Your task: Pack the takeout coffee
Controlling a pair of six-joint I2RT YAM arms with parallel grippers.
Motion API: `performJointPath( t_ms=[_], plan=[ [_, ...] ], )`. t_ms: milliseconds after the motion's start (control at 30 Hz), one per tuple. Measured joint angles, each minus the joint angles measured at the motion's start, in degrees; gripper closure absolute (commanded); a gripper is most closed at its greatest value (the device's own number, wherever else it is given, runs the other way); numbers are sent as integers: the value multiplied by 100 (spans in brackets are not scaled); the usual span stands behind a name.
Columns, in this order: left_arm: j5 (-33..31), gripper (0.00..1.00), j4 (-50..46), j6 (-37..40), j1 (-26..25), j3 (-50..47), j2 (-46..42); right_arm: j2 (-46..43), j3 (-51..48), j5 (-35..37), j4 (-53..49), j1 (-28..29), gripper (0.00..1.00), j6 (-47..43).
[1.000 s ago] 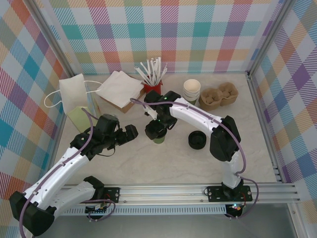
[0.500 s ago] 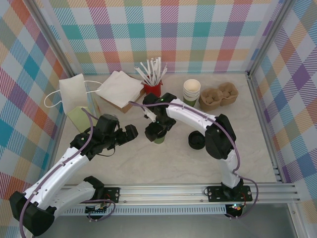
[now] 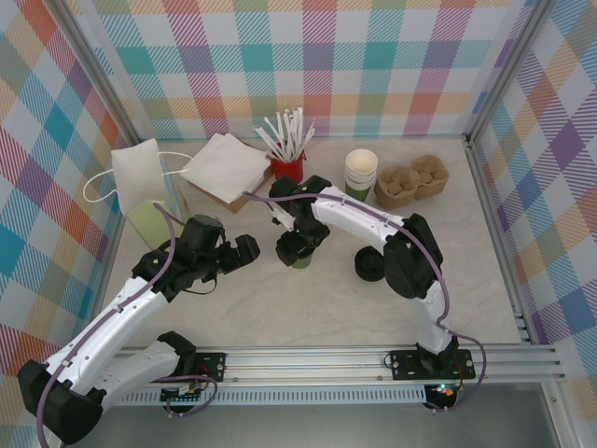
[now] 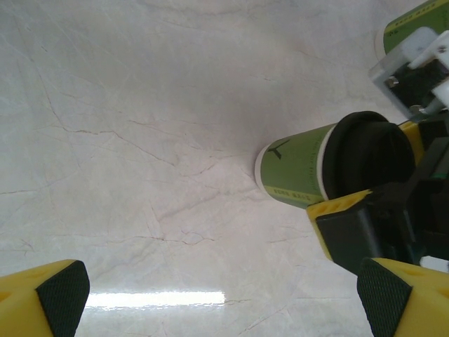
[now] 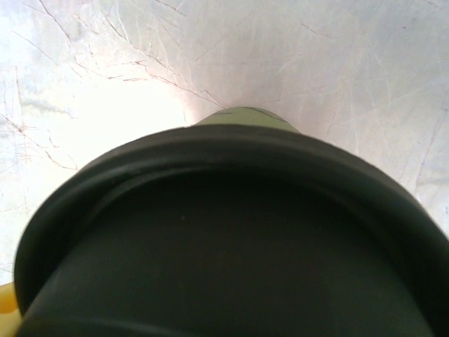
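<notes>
takeout coffee (image 4: pixel 295 172): upright, mid-tabletop (image 3: pixel 280 308) | right gripper (image 3: pixel 298 247): clenched on the black lid (image 4: pixel 365 158) capping the cup (yellow fingers on either side) | left gripper (image 3: pixel 246 250): released, near the cup's left, not touching

Robot arms: two, left arm (image 3: pixel 121 313) and right arm (image 3: pixel 373 224)
Green cup (image 4: pixel 295 172) with black lid (image 4: pixel 365 158): one
Cup stack (image 3: pixel 361 171): one, its cups too close to count
Loose black lids (image 3: pixel 370 266): one pile
Cup carrier (image 3: pixel 412 180): one
Red pot (image 3: pixel 288 168) of white sticks (image 3: pixel 284 131): one
White handled bag (image 3: pixel 140 173): one
Flat white paper (image 3: pixel 224 166): one
</notes>
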Motion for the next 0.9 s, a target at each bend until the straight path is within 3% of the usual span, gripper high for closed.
performJointPath(
  t_ms=[133,500,900],
  plan=[
    [0,0,0,4,0,0,15,-474,-243,11,-42,-374,19,-2],
    [2,0,2,20,0,0,151,-1473,-828,264,-66,-2503,21,-114],
    [2,0,2,20,0,0,164,-1473,-1458,295,168,-3626,21,-262]
  ],
)
